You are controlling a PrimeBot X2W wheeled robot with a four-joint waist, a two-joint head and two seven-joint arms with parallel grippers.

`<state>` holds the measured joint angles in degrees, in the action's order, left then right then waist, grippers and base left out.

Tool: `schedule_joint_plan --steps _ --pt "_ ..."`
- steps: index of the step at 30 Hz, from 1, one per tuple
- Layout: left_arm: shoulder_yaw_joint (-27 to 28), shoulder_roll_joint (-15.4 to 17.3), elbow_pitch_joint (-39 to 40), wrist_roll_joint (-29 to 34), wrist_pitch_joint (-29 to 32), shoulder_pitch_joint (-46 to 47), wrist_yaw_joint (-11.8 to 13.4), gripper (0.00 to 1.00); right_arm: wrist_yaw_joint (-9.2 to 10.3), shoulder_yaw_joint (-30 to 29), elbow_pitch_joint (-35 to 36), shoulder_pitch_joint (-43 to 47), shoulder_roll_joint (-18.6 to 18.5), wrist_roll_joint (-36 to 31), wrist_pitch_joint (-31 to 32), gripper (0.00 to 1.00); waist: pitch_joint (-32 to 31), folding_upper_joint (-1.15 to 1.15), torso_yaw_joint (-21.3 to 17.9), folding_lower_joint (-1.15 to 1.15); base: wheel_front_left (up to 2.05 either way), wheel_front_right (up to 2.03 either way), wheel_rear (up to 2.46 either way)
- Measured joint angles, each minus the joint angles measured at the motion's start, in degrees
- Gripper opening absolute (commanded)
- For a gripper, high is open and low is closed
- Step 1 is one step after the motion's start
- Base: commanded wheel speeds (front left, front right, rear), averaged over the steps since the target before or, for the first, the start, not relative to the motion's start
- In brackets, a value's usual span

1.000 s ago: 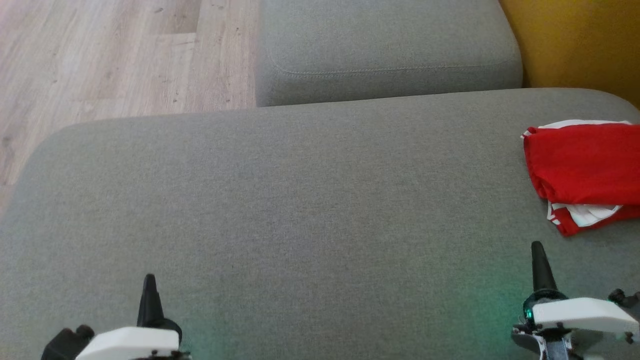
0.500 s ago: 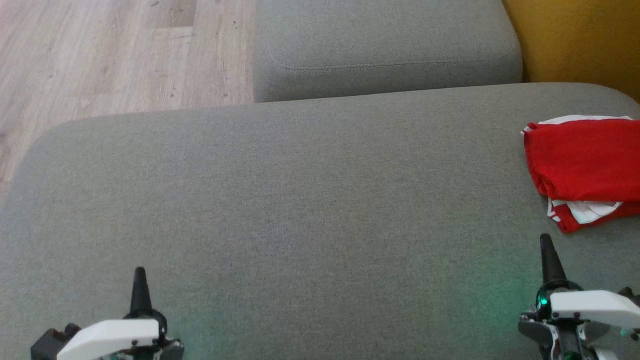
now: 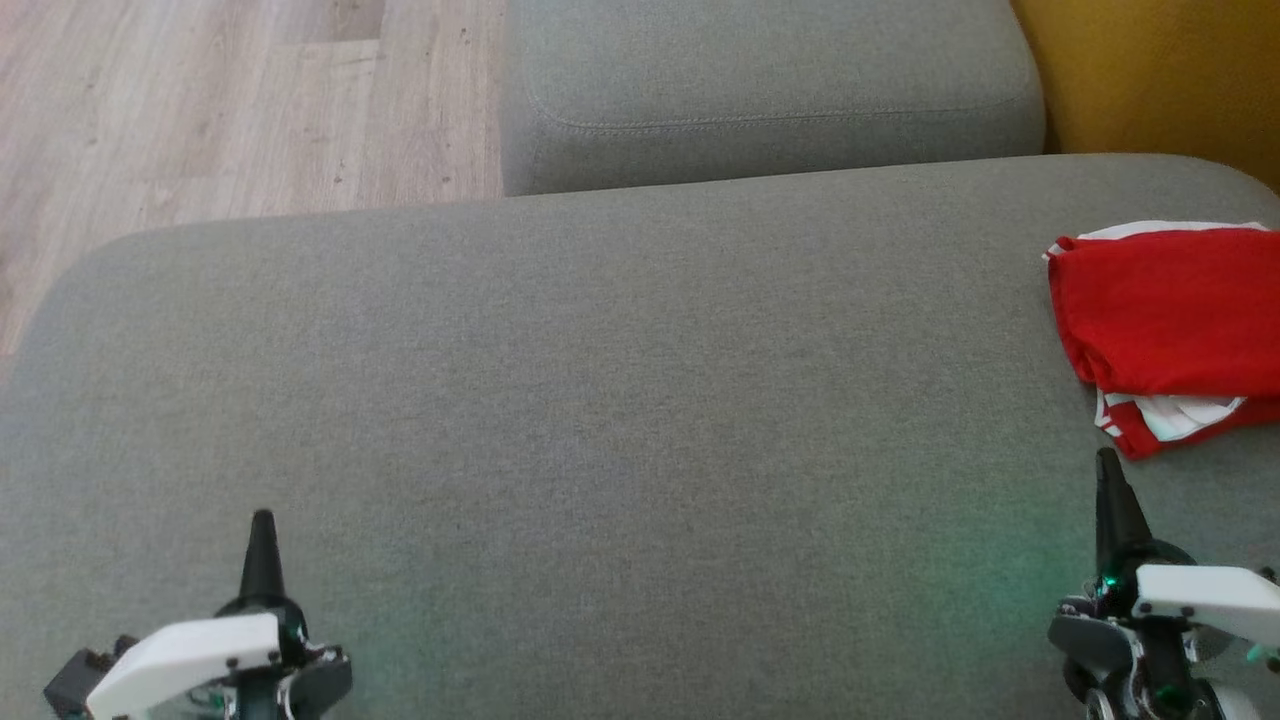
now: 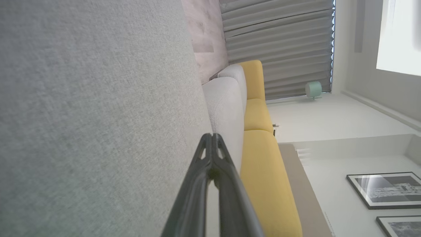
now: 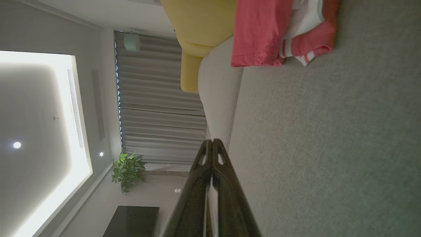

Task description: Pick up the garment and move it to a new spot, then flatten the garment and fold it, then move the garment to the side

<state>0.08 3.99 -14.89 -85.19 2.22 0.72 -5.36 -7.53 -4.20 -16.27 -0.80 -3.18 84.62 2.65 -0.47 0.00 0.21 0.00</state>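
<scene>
Red garment (image 3: 1170,310) lying folded at the side, task looking done.
It is resting at the grey cushion's (image 3: 600,400) right edge; the right gripper (image 3: 1106,462) is hovering near it, the left gripper (image 3: 262,520) well apart, both clenched on nothing, leaving no step apparently outstanding.

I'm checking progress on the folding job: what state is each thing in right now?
garment: folded, lying at the right of the grey cushion, not held.
left gripper: shut, empty, over the grey cushion.
right gripper: shut, empty, just short of the garment.
</scene>
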Motion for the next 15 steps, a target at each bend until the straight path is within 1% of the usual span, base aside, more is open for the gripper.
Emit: schedule_joint_plan --steps 12,15 --pt "1.88 -0.07 -0.7 -8.15 1.82 1.56 -1.7 0.0 0.0 -1.53 0.14 -2.21 0.0 8.01 1.92 0.0 0.65 0.0 -0.21 -0.01 0.0 0.0 0.0" --pt "1.94 -0.09 -0.73 -8.67 2.26 2.01 -1.72 0.0 0.0 -1.68 0.14 -2.21 0.0 8.61 1.94 0.0 0.66 0.0 -0.21 -0.01 0.0 0.0 0.0"
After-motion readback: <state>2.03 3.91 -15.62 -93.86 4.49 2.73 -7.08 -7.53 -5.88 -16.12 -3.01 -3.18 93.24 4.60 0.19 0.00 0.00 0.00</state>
